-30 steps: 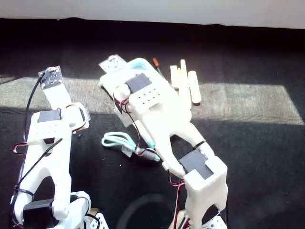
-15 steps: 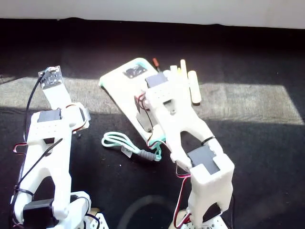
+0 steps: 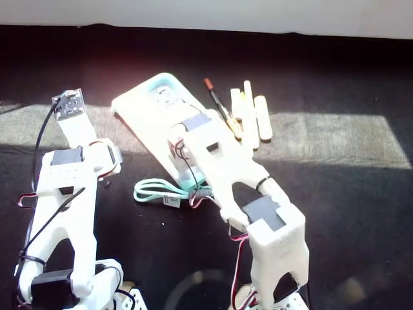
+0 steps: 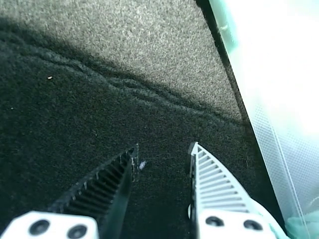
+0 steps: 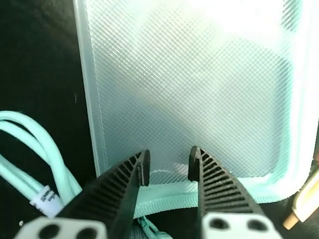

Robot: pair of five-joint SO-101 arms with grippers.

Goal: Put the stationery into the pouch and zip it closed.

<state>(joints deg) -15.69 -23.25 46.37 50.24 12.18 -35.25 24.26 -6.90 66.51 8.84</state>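
The translucent mint mesh pouch [image 3: 151, 106] lies flat and slanted on the dark cloth, also seen as the pouch [image 5: 199, 89] and the pouch [image 4: 279, 99]. My right gripper [image 3: 186, 169] is over the pouch's near end, by the strap; the right gripper [image 5: 167, 157] is open with mesh showing between its fingers. A mint strap [image 3: 158, 190] loops off that end; the strap [image 5: 30, 149] lies beside the fingers. A red-tipped pen [image 3: 219, 106] and pale markers [image 3: 253, 113] lie just right of the pouch. My left gripper [image 4: 162, 154] is open over bare cloth, left of the pouch.
The left arm [image 3: 64, 187] stands along the table's left side. A sunlit band [image 3: 335, 135] crosses the dark cloth. A white wall edge [image 3: 258, 19] runs along the back. The right side of the cloth has free room.
The right arm has swung left and drawn back; the pouch slid left and turned with it, uncovering the pen. The strap shifted left. The left arm has not moved.
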